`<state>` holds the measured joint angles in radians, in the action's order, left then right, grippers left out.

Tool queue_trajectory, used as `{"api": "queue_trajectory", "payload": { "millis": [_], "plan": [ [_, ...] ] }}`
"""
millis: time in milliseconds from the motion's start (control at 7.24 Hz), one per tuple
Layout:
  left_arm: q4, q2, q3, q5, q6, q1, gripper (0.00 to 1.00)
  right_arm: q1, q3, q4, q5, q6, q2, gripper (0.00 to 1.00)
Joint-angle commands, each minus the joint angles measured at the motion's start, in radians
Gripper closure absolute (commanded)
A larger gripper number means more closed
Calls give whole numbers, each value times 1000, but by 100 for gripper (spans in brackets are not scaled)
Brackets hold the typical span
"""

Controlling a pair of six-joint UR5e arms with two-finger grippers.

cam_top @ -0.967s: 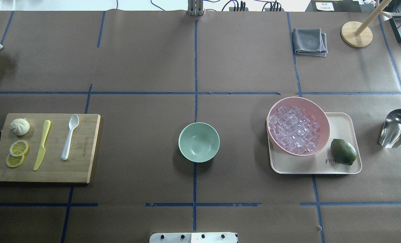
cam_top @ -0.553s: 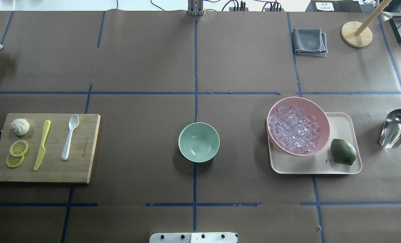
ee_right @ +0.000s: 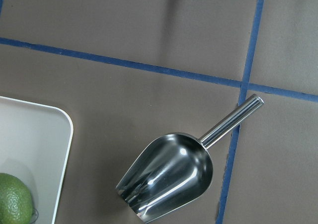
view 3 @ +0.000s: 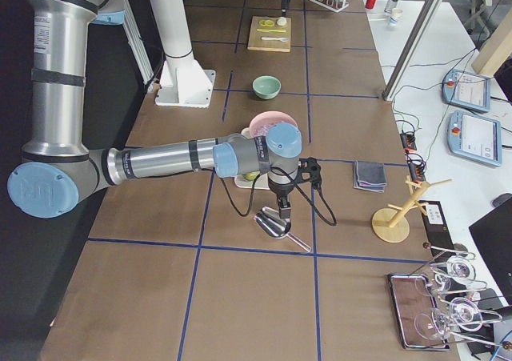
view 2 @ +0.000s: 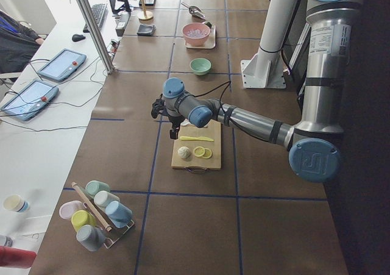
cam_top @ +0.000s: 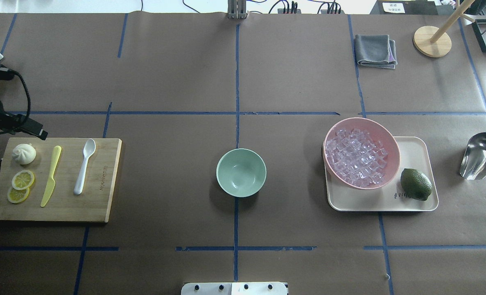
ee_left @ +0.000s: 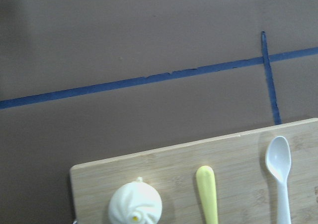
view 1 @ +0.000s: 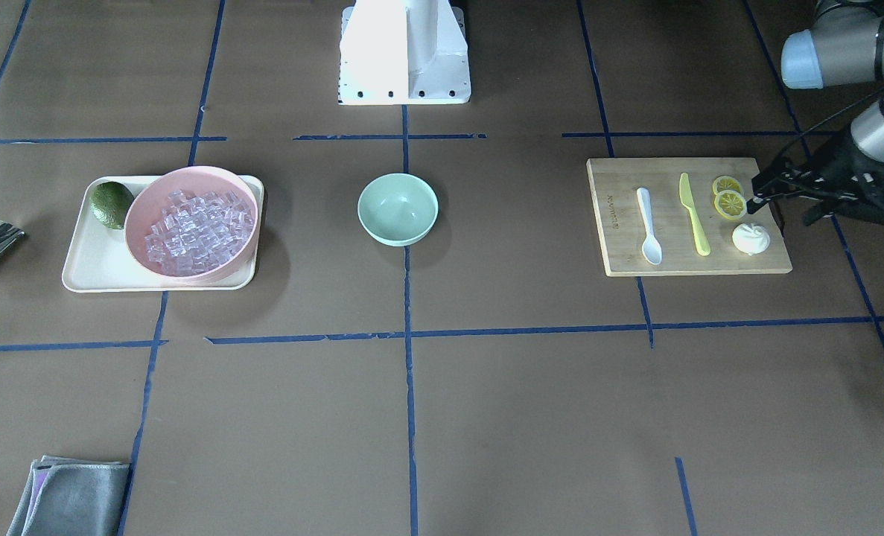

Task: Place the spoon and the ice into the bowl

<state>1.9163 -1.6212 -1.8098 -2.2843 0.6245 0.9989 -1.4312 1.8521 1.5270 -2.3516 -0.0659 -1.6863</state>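
The left end effector (cam_top: 40, 133) has arrived at the board's (cam_top: 99, 205) far corner; its grip I cannot tell. The spoon (cam_top: 84, 166) lies front-to-back, scoop toward the board's far edge.

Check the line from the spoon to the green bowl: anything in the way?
Nothing visible. The spoon lies on the cutting board, on its side toward the bowl; only bare paper runs between the board's edge and the bowl. The knife sits beyond the spoon, away from the bowl.
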Motion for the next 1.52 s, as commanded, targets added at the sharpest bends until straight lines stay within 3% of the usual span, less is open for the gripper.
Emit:
{"api": "queue_trajectory", "payload": {
  "millis": [0,138,1243,1382],
  "plan": [
    [7,-28,-17,159,139,-156,0,0,-2,1,0,-2,-1,0],
    [9,-28,-17,220,206,-213,0,0,-2,1,2,-2,-1,0],
    [6,-28,7,227,213,-281,1,0,-7,1,5,1,-1,0],
    [6,-28,7,226,213,-281,11,0,-7,1,5,1,-1,0]
  ]
}}
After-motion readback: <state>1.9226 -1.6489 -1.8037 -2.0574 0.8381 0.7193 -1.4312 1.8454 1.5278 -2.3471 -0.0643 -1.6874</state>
